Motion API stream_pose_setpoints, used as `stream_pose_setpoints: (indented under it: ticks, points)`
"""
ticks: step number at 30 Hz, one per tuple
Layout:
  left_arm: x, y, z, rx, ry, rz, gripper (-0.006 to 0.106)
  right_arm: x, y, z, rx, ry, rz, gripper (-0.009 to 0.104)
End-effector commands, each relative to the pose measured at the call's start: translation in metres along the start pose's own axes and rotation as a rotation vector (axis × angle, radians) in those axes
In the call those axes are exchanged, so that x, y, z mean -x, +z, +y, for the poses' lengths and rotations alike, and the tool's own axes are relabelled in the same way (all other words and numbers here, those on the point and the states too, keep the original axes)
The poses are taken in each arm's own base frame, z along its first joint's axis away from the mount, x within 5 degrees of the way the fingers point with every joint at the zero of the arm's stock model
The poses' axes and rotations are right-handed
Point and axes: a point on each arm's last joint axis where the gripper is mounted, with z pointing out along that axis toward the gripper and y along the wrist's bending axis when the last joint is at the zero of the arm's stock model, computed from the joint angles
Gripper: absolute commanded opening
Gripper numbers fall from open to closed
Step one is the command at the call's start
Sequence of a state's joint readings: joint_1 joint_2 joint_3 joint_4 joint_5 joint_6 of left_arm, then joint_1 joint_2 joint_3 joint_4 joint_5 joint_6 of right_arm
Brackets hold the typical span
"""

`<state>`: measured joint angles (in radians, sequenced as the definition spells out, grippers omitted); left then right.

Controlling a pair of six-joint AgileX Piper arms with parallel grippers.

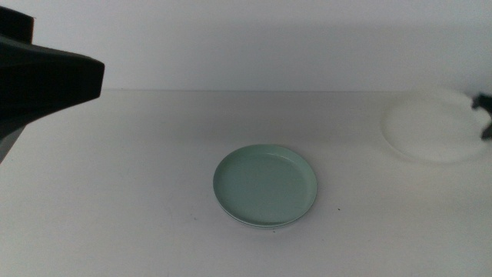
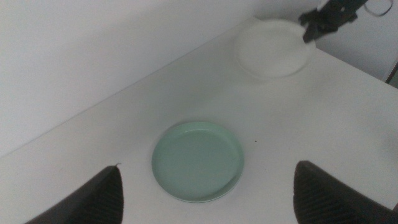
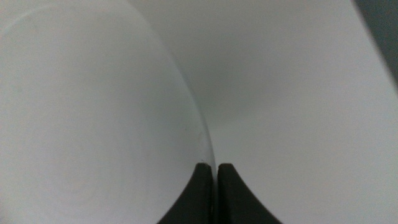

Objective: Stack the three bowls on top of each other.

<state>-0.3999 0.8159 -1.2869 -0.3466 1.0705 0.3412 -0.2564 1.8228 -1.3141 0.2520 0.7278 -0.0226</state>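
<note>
**A:** Start nearest. What's in front of us?

**B:** The green bowl point(image 1: 265, 185) sits mid-table. A second rim shows just under its near edge, so it looks to be resting on another bowl, though I can't tell that one's colour. The left gripper point(image 2: 205, 193) is high up, well off to the left of it, with its jaws spread wide and nothing between them.

**A:** And further back?

**B:** The white bowl point(image 1: 432, 128) is at the far right of the table point(image 1: 115, 200), well apart from the green one. The right gripper point(image 3: 216, 177) is at its rim with the jaws pinched together on the thin edge, so it seems to have the bowl by the lip.

**A:** What worries you?

**B:** That pinch. It's only a sliver of rim, so the bowl could tilt or slip out on the way over. It's also white on white, easy to misjudge when setting it down; off-centre, it would sit crooked on the green one.
</note>
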Motion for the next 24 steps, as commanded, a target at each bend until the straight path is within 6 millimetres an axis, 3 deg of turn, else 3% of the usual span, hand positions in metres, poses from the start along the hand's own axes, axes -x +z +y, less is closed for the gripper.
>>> stream_pose_setpoints:
  ticks: [1,5,9,13,18,24]
  points:
    - [0.001,-0.002,0.0,0.006,0.0,-0.017,0.094,-0.007,-0.029,0.035,0.08,-0.057,-0.044,-0.001]
    - [0.001,-0.002,0.001,0.019,0.008,-0.012,0.094,-0.034,-0.043,0.1,0.182,-0.192,0.0,-0.001]
    - [0.001,-0.002,0.001,0.019,0.008,-0.012,0.094,-0.067,-0.039,0.156,0.263,-0.308,0.067,-0.001]
    - [0.001,-0.002,0.001,0.019,0.008,-0.012,0.094,-0.096,-0.027,0.195,0.301,-0.388,0.119,-0.001]
    - [0.001,-0.002,0.001,0.019,0.008,-0.012,0.094,-0.119,-0.005,0.216,0.301,-0.416,0.18,-0.001]
    - [0.001,-0.002,0.001,0.019,0.008,-0.012,0.094,-0.124,0.022,0.217,0.275,-0.389,0.208,-0.001]
